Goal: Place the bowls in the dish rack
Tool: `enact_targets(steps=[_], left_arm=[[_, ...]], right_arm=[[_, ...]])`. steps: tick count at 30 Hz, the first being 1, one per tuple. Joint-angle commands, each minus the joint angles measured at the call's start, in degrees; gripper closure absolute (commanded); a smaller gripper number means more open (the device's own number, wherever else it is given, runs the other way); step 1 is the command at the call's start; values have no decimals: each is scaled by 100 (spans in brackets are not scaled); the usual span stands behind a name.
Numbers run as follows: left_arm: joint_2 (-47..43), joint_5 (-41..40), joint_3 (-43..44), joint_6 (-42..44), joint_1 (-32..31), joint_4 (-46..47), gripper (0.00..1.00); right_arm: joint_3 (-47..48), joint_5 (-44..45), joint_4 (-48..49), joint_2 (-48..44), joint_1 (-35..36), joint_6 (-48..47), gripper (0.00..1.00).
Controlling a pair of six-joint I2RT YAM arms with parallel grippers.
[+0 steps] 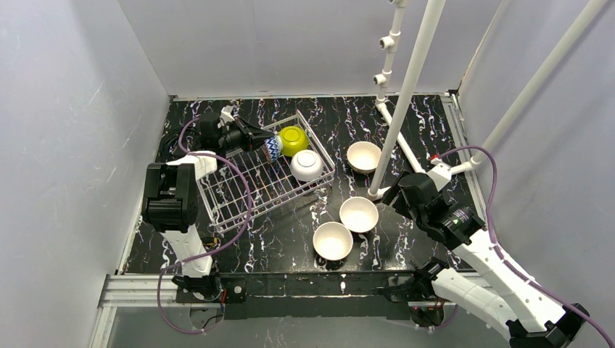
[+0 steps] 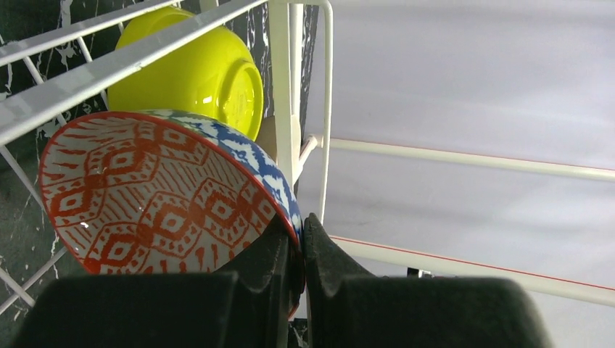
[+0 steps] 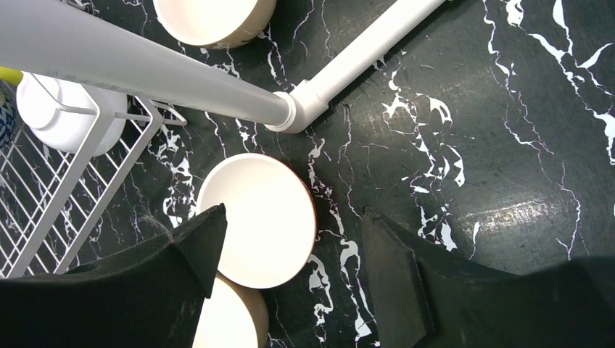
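My left gripper (image 1: 262,141) is shut on the rim of the blue-white patterned bowl (image 1: 273,148), held on edge over the far end of the dish rack (image 1: 239,194). In the left wrist view my fingers (image 2: 328,261) pinch this bowl (image 2: 159,196), its inside red-patterned, with the yellow-green bowl (image 2: 196,72) just behind. The yellow-green bowl (image 1: 293,140) and an upturned white bowl (image 1: 307,165) lie in the rack. Three bowls with white insides stand on the table: an orange one (image 1: 359,214), two tan ones (image 1: 333,240) (image 1: 364,156). My right gripper (image 3: 290,246) is open above the orange bowl (image 3: 257,217).
A white pipe frame (image 1: 406,94) rises from the table right of the rack, with an elbow joint (image 3: 297,112) near my right gripper. Grey walls close in the black marbled table (image 1: 420,123) on three sides. The rack's corner (image 3: 109,145) shows in the right wrist view.
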Motion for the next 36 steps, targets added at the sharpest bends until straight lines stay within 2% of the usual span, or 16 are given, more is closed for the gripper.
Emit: enact_targets(steps=[1, 12, 21, 29, 36], left_arm=[[69, 73, -189, -315, -35, 783, 100], [-28, -36, -713, -508, 3, 1465, 100], [-502, -338, -1170, -385, 150, 1508, 99], [-707, -434, -1405, -283, 243, 1260, 81], [-1120, -761, -1449, 381, 244, 361, 75]], right_arm=[[227, 213, 23, -51, 7, -8, 23], [179, 230, -40, -150, 8, -36, 23], [176, 222, -61, -217, 14, -61, 23], [155, 253, -51, -326, 10, -91, 23], [-46, 101, -2, -428, 2, -18, 23]])
